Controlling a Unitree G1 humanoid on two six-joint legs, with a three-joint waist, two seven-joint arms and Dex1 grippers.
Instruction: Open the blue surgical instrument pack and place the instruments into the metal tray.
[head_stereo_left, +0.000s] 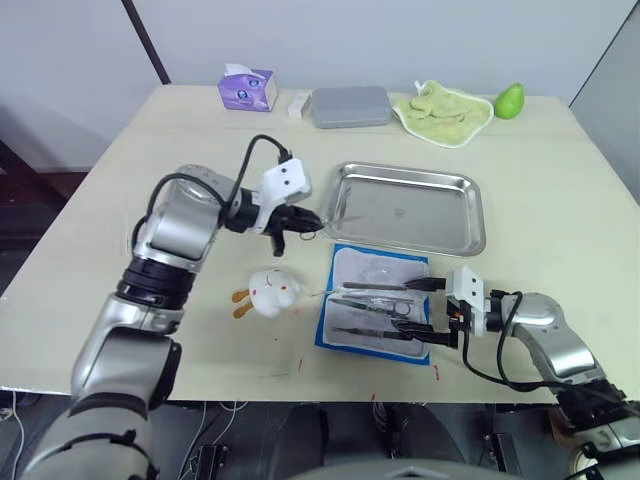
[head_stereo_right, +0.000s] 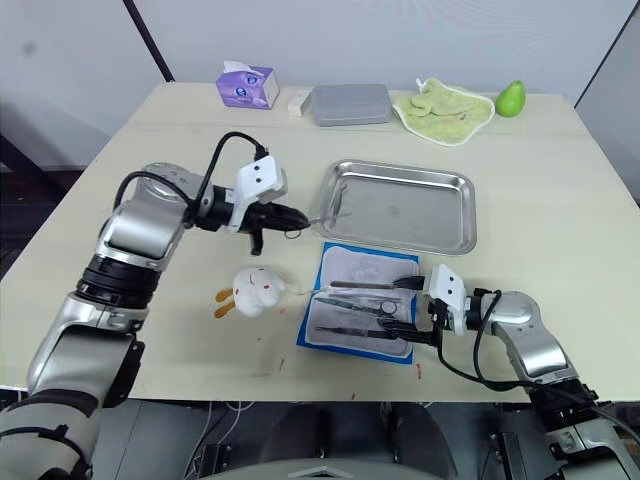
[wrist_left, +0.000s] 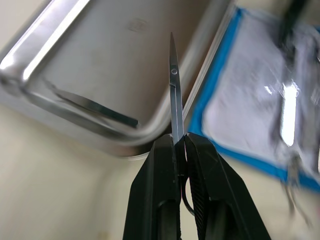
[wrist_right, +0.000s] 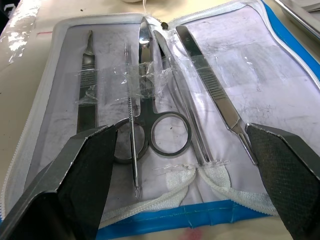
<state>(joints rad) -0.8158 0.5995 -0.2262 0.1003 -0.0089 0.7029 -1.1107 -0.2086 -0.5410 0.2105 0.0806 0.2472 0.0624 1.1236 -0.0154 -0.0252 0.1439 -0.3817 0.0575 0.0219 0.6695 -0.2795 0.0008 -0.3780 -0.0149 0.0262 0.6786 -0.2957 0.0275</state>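
On the tabletop (head_stereo_left: 560, 200), the blue pack (head_stereo_left: 375, 300) is lying open flat, with its white inside facing up. It is sitting just in front of the metal tray (head_stereo_left: 410, 205), near its front rim. Several silver tools (wrist_right: 150, 100) are lying side by side under clear pockets in the pack: a pair of scissors (wrist_right: 167, 132) with ring handles, tweezers (wrist_right: 215, 97), a flat handle (wrist_right: 86, 95) and a thin probe (wrist_right: 131, 130).

The left gripper (head_stereo_left: 300, 222) is hovering just beside the left end of the tray. Its jaws are pressed together on a small pair of scissors (wrist_left: 174, 85), pinching them near the handles. The scissors' pointed tip is sticking out over the near corner of the tray.

The right gripper (head_stereo_left: 425, 310) is sitting low at the right edge of the open pack. Its jaws are spread wide, one on each side of the tools, and they are not holding anything.

A small white toy bunny (head_stereo_left: 268, 292) is lying on the tabletop to the left of the pack. At the far edge a purple tissue box (head_stereo_left: 246, 89), a grey flat box (head_stereo_left: 350, 106), a green cloth (head_stereo_left: 443, 110) and a green pear (head_stereo_left: 509, 100) are sitting in a row.
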